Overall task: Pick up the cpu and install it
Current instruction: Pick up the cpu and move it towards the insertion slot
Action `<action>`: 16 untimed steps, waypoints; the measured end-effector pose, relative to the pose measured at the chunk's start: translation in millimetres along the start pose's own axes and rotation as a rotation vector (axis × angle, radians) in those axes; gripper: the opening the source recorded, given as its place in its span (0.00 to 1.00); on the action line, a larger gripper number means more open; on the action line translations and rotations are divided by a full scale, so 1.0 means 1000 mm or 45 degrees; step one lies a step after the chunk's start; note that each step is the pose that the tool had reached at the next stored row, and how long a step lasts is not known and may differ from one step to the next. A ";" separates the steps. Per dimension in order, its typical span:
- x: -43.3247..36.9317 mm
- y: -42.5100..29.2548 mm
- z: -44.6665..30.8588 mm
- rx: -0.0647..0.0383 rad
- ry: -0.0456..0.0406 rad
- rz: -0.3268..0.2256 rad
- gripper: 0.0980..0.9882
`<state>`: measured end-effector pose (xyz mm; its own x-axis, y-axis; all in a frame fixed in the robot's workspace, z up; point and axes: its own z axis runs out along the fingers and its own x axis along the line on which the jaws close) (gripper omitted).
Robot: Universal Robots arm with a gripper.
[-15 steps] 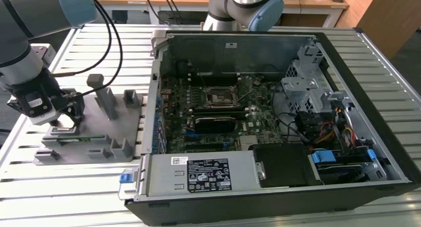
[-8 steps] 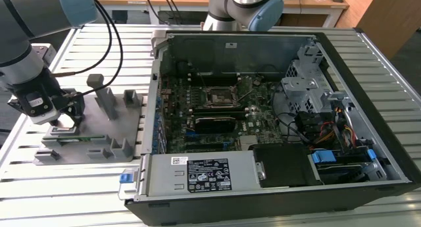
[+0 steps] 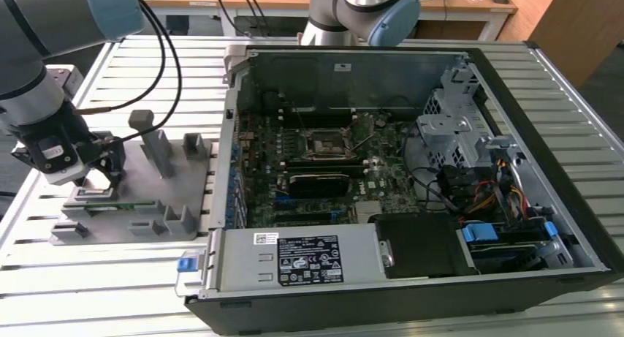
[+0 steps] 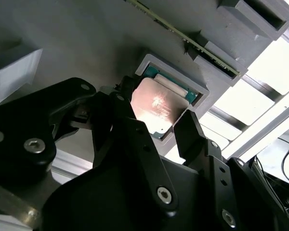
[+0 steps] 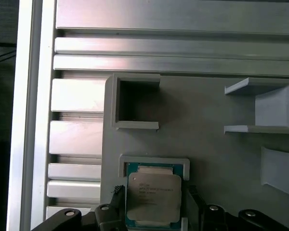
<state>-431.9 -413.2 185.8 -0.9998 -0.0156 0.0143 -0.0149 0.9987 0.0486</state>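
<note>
A: Ext view, L→R. Gripper (image 3: 105,178) low over grey fixture (image 3: 146,205) at the exterior view's left. Green memory stick (image 3: 122,204) lies in fixture just beside it. PC case (image 3: 546,74) open, mid-to-right. Dark socket (image 3: 322,142) on motherboard (image 3: 385,172), well apart from gripper.

B: Cpu where?

A: Both wrist views: cpu (image 4: 156,107) (image 5: 153,197) flat in its square fixture pocket, silver lid up. Not lifted.

B: Hand state?

A: Spread wide, fingers (image 4: 190,132) one each side of cpu, straddling the pocket. Nothing carried. Whether pads touch chip edges: can't tell.

B: Handling?

A: Judgement: light, stiff, thin. Lid slick, so no purchase on top face. Underside contacts prob. fragile. Grip pts = two opp. side edges, kept level, low force. Any tilt could jam it vs pocket wall.
</note>
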 end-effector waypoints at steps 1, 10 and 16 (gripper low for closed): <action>0.0006 -0.0001 -0.0001 0.000 0.000 0.000 0.58; 0.0005 -0.0001 0.0023 0.000 0.000 -0.001 0.50; 0.0004 0.0000 0.0012 0.000 0.000 -0.001 0.50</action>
<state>-432.3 -413.2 184.7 -0.9998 -0.0161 0.0143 -0.0154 0.9987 0.0487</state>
